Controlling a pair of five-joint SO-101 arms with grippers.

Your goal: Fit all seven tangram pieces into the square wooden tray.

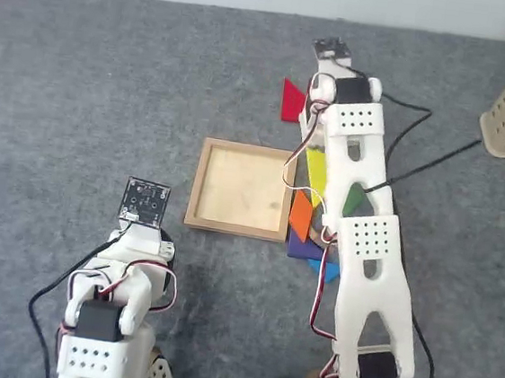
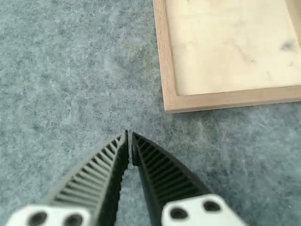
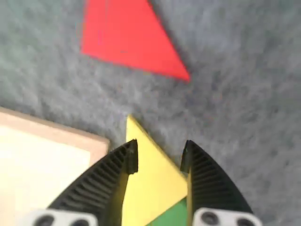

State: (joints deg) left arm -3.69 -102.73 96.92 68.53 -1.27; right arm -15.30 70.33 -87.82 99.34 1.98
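Tray lay at the middle of the counter. Right tool stood moderately open astride the far tip of the yellow piece, just right of the tray's far right corner; contact could not be confirmed. Red triangle lay farther off, apart. Left tool was closed to a sliver over bare counter, close to the tray's near left corner.

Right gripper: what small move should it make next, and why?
Probably it should lower a little and close on the yellow piece. The right gripper is open and straddles the pointed end of that piece, so it looks lined up for a grasp. The piece lies just outside the tray, which holds nothing yet.
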